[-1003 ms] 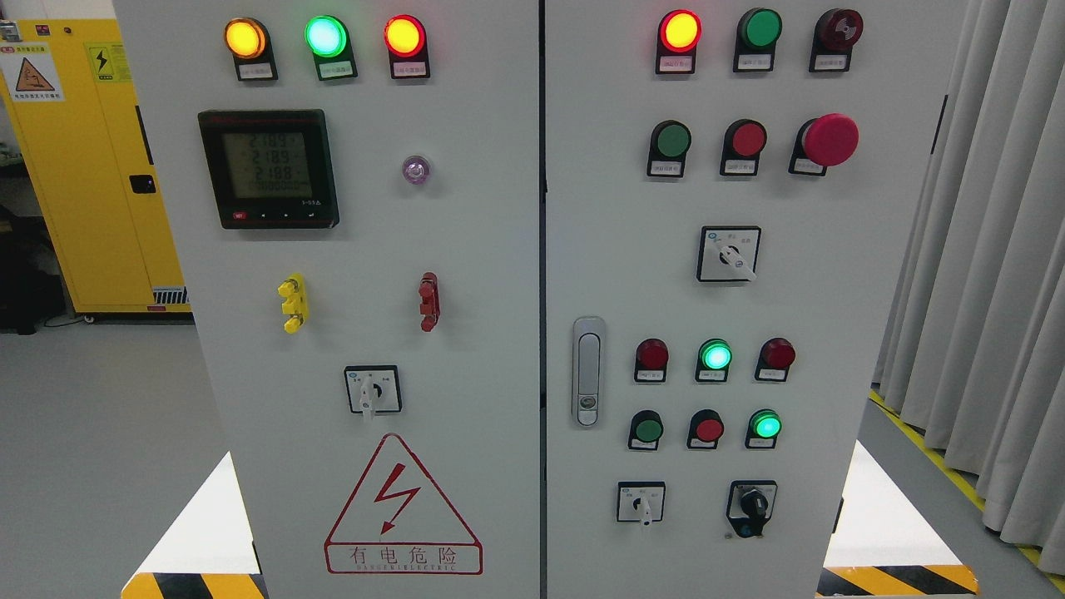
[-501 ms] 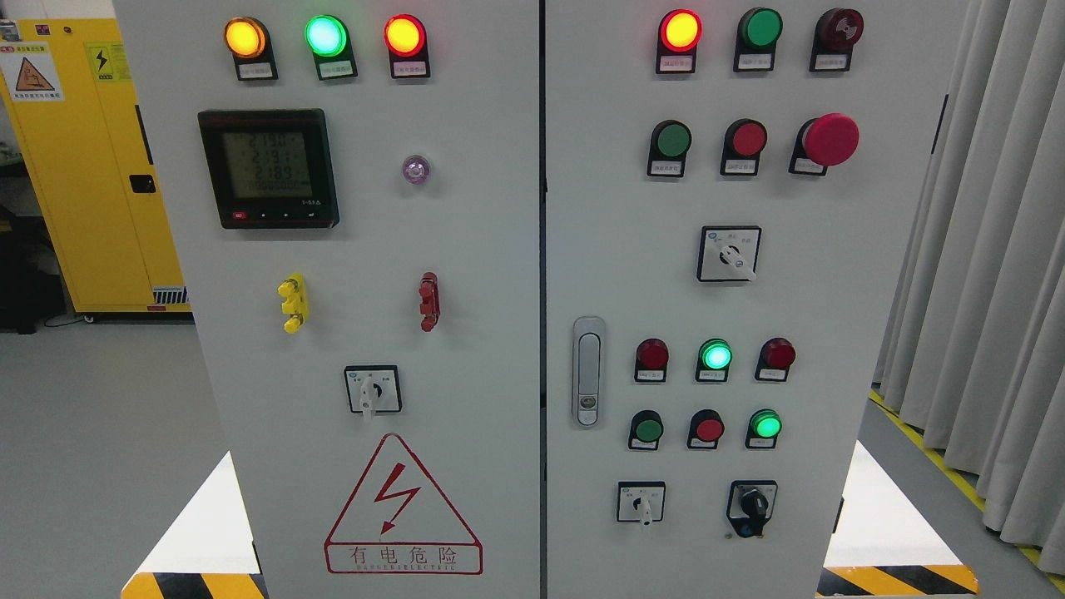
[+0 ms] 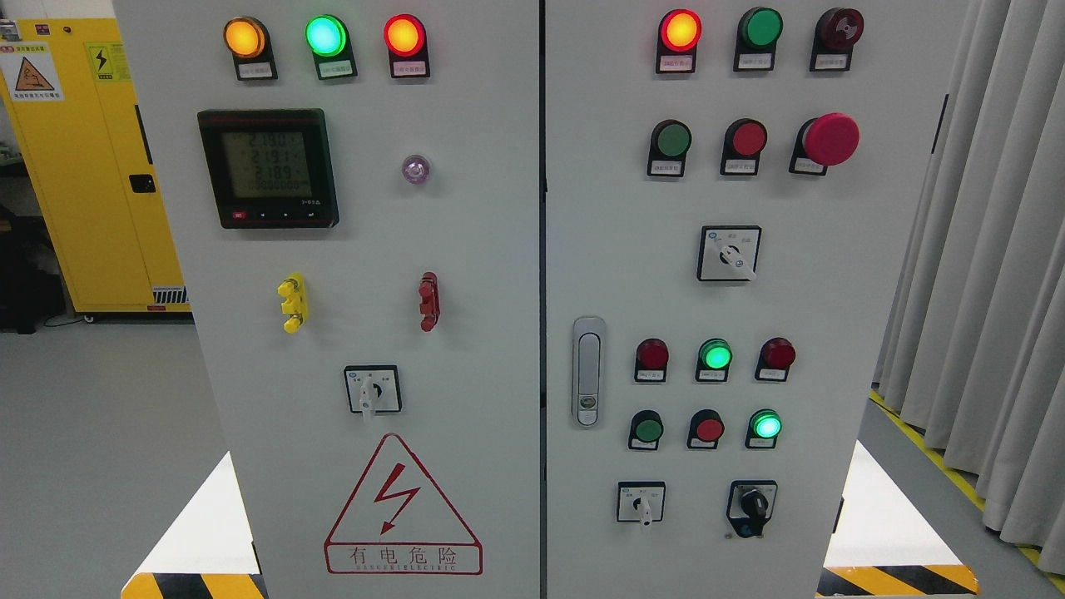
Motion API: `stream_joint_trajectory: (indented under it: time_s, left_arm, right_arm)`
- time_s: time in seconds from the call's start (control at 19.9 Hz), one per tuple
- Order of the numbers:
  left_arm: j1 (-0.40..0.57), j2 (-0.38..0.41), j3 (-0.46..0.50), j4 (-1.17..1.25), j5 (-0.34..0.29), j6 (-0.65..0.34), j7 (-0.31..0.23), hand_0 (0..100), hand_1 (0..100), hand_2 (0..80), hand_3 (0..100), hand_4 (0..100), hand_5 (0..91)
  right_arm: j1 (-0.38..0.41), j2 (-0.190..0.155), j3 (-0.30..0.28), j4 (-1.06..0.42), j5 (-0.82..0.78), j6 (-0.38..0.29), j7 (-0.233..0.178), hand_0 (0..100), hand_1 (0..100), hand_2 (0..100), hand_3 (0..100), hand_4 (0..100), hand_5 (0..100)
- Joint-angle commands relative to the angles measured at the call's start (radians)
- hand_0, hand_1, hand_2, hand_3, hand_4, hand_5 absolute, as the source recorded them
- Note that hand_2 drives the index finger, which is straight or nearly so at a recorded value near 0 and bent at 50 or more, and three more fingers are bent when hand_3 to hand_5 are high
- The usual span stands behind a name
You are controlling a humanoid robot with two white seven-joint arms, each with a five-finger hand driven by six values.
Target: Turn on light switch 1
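Although the task calls for a switch to be turned on, neither robot hand shows in the head view, so their state cannot be told. A grey electrical cabinet (image 3: 466,249) fills the picture, upright and facing the camera. Which control is light switch 1 cannot be read from the small labels. Likely candidates are four rotary selector switches: one low on the left door (image 3: 372,389), three on the right door (image 3: 728,254) (image 3: 641,502). Any reach must come up and forward from below.

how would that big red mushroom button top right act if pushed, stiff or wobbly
The big red mushroom-head button is fixed to the grey cabinet door, so it probably travels straight in, not wobbling. Its broad domed cap likely takes a palm push, perhaps stiffly.
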Motion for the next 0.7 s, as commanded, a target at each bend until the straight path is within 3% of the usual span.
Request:
stream_joint_trajectory:
  time_s: [0.0,0.2,0.65]
  left_arm:
    - [-0.064,-0.017,-0.065,-0.022,-0.025,0.012,0.026,15,70,56.4,93,98,90.3]
    - [-0.112,-0.034,-0.065,-0.024,-0.069,0.082,0.029,15,70,57.6,94,97,90.3]
    - [-0.205,-0.072,-0.066,-0.024,-0.084,0.208,0.054,15,69,59.4,95,98,90.1]
  right_arm:
    - [0.0,0.0,0.0,0.0,-0.029,0.001,-0.001,0,50,4,0,0,0]
    - [0.0,0.0,0.0,0.0,-0.029,0.001,-0.001,0,50,4,0,0,0]
    - [0.0,0.0,0.0,0.0,-0.029,0.001,-0.001,0,50,4,0,0,0]
